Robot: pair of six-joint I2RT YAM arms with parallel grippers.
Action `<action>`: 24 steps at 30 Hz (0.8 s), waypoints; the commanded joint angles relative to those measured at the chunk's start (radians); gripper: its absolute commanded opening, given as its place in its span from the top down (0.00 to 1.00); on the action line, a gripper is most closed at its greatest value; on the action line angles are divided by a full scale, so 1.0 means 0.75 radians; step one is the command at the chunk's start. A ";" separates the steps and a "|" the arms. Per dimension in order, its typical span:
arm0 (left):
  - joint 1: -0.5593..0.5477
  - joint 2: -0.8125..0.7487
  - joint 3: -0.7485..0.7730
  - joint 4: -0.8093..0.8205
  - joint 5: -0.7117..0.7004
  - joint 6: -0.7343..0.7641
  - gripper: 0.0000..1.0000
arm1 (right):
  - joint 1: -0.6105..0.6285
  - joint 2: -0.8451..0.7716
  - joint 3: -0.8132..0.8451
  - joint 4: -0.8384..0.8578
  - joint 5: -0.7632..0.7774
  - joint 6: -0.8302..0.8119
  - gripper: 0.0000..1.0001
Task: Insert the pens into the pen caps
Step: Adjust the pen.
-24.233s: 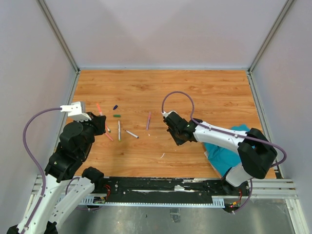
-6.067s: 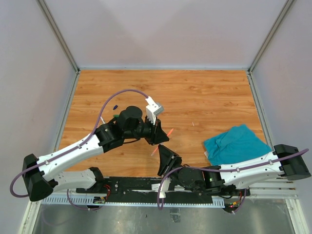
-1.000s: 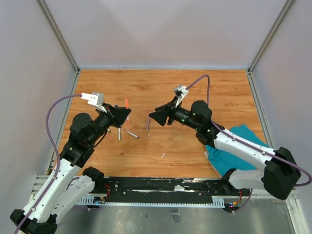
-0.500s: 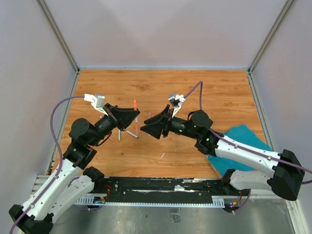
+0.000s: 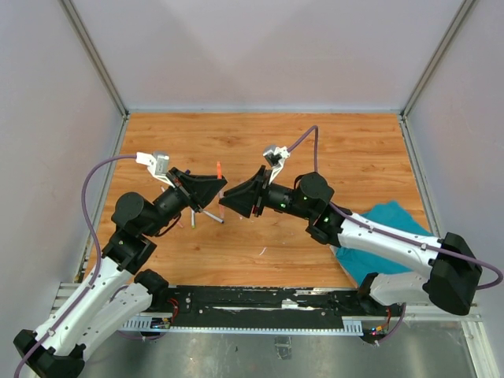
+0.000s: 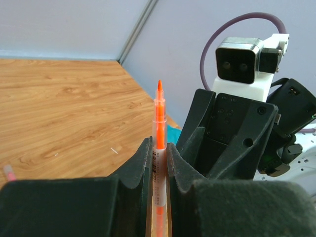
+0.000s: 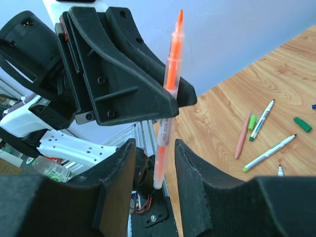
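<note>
Above the bench (image 5: 354,150) my two arms meet tip to tip, well off the wood. My left pincer (image 6: 159,148) is clamped on the orange pen (image 6: 159,123), which stands upright with its bare nib on top. My right pincer (image 7: 154,143) is at the pen's lower barrel. Its jaws stand apart, one on each side, and I see no contact yet.

I judge this as a hand-over or regrip of the uncapped pen, not the capping itself, since neither pincer shows a cap. The next move calls for the right jaws to meet the barrel squarely, in line with it, before the left lets go. An off-centre squeeze would likely tilt the pen.

One cloth (image 5: 387,214) lies at the right, partly under my right arm.

I count six pens: the orange one in hand, and on the bench two pink pens (image 7: 242,136), two pale pens (image 7: 261,118) (image 7: 270,152), and the tip of another (image 7: 280,170) at the frame's foot.

Of caps I am sure of one green cap (image 7: 299,124). A short light-green piece (image 7: 253,121) lies beside one pink pen, and a blue bit (image 7: 313,106) at the edge may be another.
</note>
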State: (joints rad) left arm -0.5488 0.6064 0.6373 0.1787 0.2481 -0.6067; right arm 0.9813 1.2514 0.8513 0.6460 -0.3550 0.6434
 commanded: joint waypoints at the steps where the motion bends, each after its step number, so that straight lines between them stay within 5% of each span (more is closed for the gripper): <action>1: -0.015 -0.021 -0.014 0.047 0.002 0.002 0.99 | 0.019 0.038 0.070 0.071 -0.012 0.029 0.63; 8: -0.015 -0.025 -0.019 0.046 0.004 0.001 1.00 | 0.023 0.099 0.111 0.081 -0.045 0.048 0.70; 16: -0.015 -0.049 -0.031 0.046 -0.020 0.006 0.98 | 0.025 0.121 0.116 0.081 -0.038 0.049 0.99; 24: -0.015 -0.098 -0.031 -0.063 -0.131 0.026 0.52 | 0.019 -0.005 0.018 -0.100 0.229 -0.121 1.00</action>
State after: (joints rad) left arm -0.5533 0.5568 0.6151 0.1623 0.1993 -0.6037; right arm 0.9878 1.3201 0.8928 0.6456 -0.3168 0.6601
